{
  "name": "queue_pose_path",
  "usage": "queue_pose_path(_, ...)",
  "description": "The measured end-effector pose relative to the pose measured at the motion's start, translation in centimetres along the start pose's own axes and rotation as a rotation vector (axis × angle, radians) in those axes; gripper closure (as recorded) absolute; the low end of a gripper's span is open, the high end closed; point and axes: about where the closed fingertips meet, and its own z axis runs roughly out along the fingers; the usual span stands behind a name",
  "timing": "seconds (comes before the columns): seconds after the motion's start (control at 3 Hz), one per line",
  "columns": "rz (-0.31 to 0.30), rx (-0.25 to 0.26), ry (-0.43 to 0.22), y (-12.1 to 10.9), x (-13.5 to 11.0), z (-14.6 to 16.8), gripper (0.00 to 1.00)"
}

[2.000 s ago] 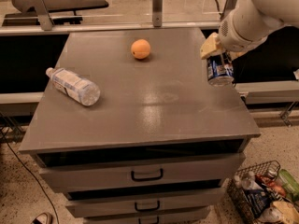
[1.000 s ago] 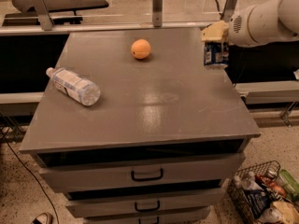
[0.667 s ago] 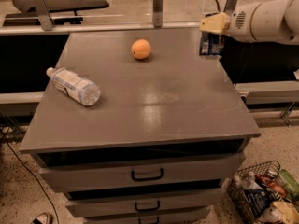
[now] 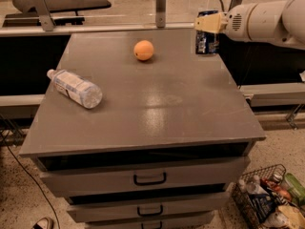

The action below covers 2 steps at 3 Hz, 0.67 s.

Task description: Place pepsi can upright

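The pepsi can (image 4: 206, 39) is dark blue with white markings and is held upright above the far right part of the grey cabinet top (image 4: 143, 94). My gripper (image 4: 208, 24) comes in from the right on a white arm and is at the can's upper part, its yellowish fingers around the can. The can's base is clear of the tabletop.
An orange (image 4: 143, 50) lies left of the can at the back. A clear plastic water bottle (image 4: 75, 88) lies on its side at the left. A wire basket (image 4: 269, 199) of items stands on the floor at the lower right. Drawers face front.
The gripper has carried the can from the right edge up and back toward the far right part of the top, turning it upright.
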Motion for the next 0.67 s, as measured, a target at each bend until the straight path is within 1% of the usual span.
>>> queue_pose_path(0.33, 0.017, -0.036, -0.013, 0.5, 0.3, 0.1, 1.00)
queue_pose_path(0.67, 0.004, -0.135, -0.015, 1.9, 2.8, -0.1, 1.00)
